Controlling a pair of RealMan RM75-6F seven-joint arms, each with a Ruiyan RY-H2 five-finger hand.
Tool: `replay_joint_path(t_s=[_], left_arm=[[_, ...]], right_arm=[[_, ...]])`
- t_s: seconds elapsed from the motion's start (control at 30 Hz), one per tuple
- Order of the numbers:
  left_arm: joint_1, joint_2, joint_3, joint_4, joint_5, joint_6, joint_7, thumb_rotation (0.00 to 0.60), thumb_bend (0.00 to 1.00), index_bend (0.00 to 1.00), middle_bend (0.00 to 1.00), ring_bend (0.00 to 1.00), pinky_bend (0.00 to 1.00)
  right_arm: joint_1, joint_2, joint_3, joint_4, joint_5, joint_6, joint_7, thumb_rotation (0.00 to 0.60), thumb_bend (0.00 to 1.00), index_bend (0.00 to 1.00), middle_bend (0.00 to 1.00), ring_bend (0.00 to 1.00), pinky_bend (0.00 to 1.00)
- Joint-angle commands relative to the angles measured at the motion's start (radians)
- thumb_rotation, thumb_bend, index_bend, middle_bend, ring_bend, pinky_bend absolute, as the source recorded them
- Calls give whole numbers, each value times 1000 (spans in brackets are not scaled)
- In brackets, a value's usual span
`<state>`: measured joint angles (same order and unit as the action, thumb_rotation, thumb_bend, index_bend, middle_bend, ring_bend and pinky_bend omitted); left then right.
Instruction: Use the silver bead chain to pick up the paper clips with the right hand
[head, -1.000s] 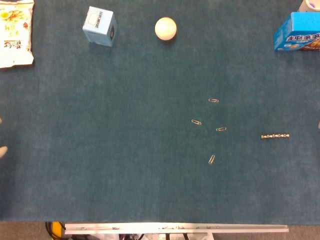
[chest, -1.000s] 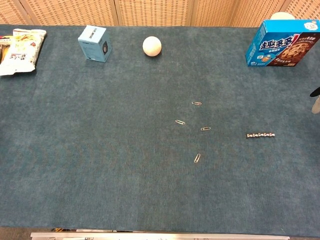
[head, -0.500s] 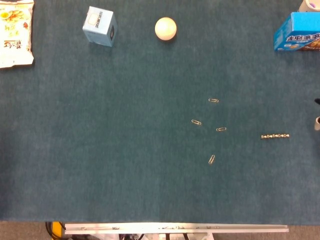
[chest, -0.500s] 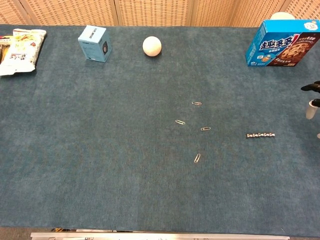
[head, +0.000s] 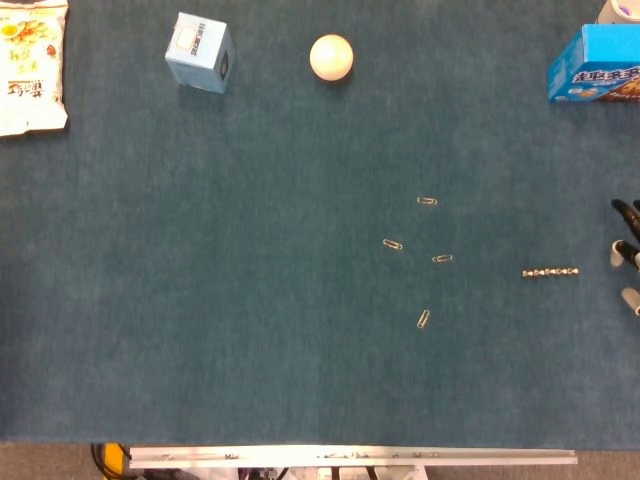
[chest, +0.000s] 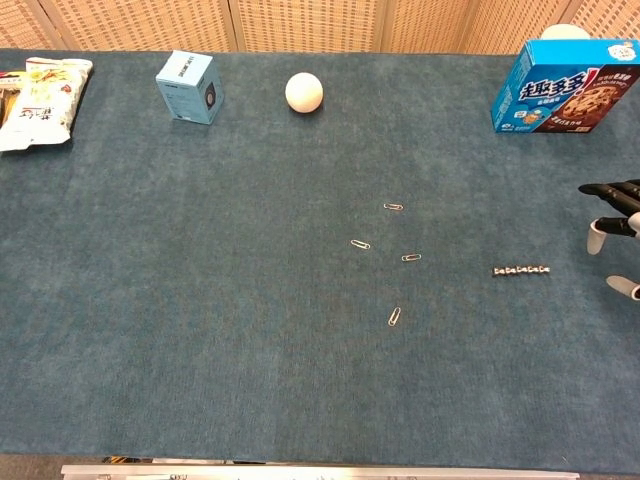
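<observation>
A small light-blue cardboard box (chest: 189, 87) and a cream-white ball (chest: 304, 92) are seen along the far side of the teal felt-covered table (chest: 200, 300). A snack bag (chest: 38, 101) is parked far left, and a blue cookie box (chest: 563, 85) far right.

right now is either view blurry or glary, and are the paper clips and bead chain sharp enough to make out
Head view: even, dim lighting, no glare; the paper clips and silver bead chain are tiny but crisp, with barely any shadow. Chest view: brighter, also glare-free; the clips read as thin outlines, and the right hand is cut off by the frame edge, its fingertips slightly soft.
</observation>
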<state>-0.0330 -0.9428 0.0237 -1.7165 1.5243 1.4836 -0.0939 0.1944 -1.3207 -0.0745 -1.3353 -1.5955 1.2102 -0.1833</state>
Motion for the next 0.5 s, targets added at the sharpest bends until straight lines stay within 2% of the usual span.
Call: replay_joint_path(t_s=[0.03, 0.5], left_arm=[[-1, 1, 0, 0, -2, -3, -1, 600, 0, 403, 359, 306, 434], [-4, 4, -1, -1, -9, -19, -4, 600, 0, 403, 359, 306, 435]], right_arm=[[-8, -23, 8, 3, 24, -1, -14, 600, 235, 458, 45, 0, 56], [-8, -76, 37, -38, 87, -9, -20, 600, 269, 487, 58, 0, 56]])
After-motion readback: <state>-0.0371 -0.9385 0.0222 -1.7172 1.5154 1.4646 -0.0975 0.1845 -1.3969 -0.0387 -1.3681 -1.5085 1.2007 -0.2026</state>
